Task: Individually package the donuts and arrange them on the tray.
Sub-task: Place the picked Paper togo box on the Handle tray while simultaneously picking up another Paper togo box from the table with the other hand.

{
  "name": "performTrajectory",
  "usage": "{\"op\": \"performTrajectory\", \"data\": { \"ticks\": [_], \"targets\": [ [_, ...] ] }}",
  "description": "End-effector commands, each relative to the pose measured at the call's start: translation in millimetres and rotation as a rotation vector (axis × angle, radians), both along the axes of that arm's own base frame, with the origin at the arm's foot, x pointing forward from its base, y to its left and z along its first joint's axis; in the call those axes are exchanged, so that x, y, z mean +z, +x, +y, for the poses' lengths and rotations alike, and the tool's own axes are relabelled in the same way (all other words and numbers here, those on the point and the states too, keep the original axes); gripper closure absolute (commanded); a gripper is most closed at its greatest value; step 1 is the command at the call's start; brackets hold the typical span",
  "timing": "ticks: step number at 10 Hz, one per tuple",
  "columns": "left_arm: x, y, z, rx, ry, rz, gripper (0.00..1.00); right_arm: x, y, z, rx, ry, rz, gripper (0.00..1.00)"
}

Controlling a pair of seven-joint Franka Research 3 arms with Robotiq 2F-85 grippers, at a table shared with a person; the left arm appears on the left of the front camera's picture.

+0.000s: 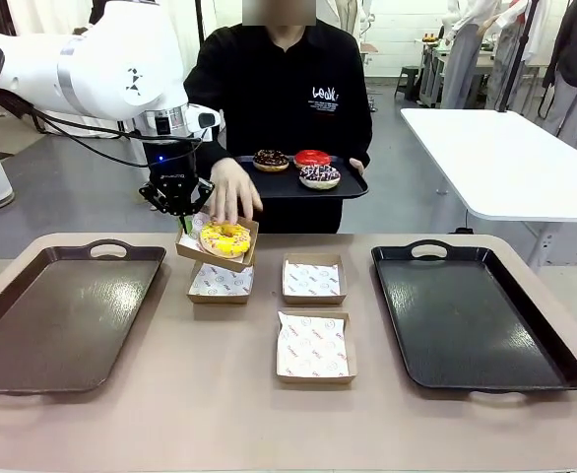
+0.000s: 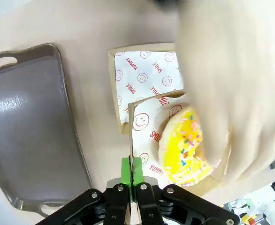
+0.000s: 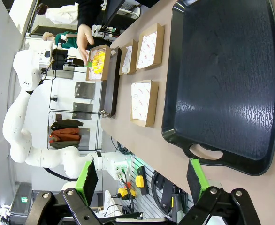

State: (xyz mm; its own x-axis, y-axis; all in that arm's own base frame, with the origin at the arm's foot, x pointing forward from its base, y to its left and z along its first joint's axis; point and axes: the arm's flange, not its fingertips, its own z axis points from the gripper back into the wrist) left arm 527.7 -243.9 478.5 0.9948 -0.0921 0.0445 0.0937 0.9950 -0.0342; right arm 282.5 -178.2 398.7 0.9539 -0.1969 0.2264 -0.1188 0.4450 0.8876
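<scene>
My left gripper (image 1: 183,223) is shut on the left wall of a paper-lined cardboard box (image 1: 192,250), held tilted well above the table. In that box lies the yellow-glazed donut (image 1: 224,239), and the person's hand (image 1: 231,192) rests on it. The left wrist view shows the green pads (image 2: 126,171) pinching the box wall (image 2: 131,140), with the yellow donut (image 2: 187,152) under the hand (image 2: 231,93). The person's other hand holds a small black tray (image 1: 352,187) carrying the chocolate (image 1: 271,160), red (image 1: 312,158) and sprinkled (image 1: 319,176) donuts. My right gripper (image 3: 142,183) stands open above the table's near edge.
Three lined boxes lie on the table without donuts: one (image 1: 221,281) under the held box, one (image 1: 313,279) in the middle, one (image 1: 312,347) nearer me. A brown tray (image 1: 62,315) lies at the left and a black tray (image 1: 471,315) at the right.
</scene>
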Motion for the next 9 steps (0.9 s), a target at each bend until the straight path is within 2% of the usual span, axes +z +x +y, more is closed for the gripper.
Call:
{"op": "performTrajectory", "data": {
  "ticks": [1,9],
  "targets": [
    [0.7,0.8,0.9,-0.004,0.006,0.000,1.00,-1.4,0.1,-0.1,-0.002,0.006,-0.004,0.00],
    [0.7,0.8,0.9,-0.004,0.006,0.000,1.00,-1.4,0.1,-0.1,-0.002,0.006,-0.004,0.00]
  ]
}}
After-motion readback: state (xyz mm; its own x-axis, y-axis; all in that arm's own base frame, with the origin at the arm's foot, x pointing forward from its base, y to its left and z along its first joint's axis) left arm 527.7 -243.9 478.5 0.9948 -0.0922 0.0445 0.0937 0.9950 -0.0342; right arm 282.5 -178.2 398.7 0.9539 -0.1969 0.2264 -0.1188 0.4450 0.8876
